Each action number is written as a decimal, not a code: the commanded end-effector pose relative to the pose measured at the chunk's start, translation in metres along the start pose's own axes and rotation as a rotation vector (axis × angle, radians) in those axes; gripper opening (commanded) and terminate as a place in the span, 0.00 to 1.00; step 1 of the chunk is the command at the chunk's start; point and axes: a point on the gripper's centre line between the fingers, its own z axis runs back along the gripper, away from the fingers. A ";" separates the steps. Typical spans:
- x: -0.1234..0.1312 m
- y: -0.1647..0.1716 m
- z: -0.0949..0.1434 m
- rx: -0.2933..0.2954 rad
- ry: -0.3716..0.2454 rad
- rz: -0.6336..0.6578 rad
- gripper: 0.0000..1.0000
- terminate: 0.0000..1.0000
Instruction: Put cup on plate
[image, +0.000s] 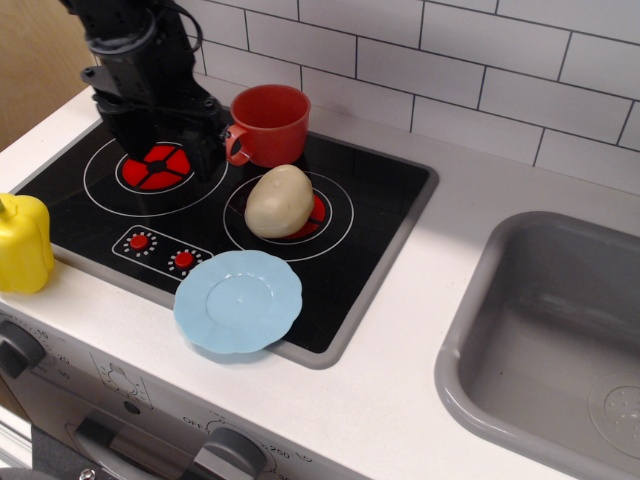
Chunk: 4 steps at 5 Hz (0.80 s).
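The red-orange cup stands upright at the back of the black stovetop, its small handle pointing left. The light blue scalloped plate lies at the front edge of the stovetop, with nothing on it. My black gripper hangs over the back left burner, just left of the cup's handle. Its fingers point down and stand apart, holding nothing. The right finger is close to the handle; I cannot tell if it touches.
A beige potato lies on the right burner between cup and plate. A yellow pepper stands at the left edge. A grey sink is to the right. A white tiled wall runs behind.
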 end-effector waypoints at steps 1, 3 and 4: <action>0.025 -0.003 0.013 -0.001 -0.043 -0.029 1.00 0.00; 0.030 -0.010 0.007 -0.014 -0.028 -0.033 1.00 0.00; 0.032 -0.015 0.003 -0.023 -0.019 -0.029 1.00 0.00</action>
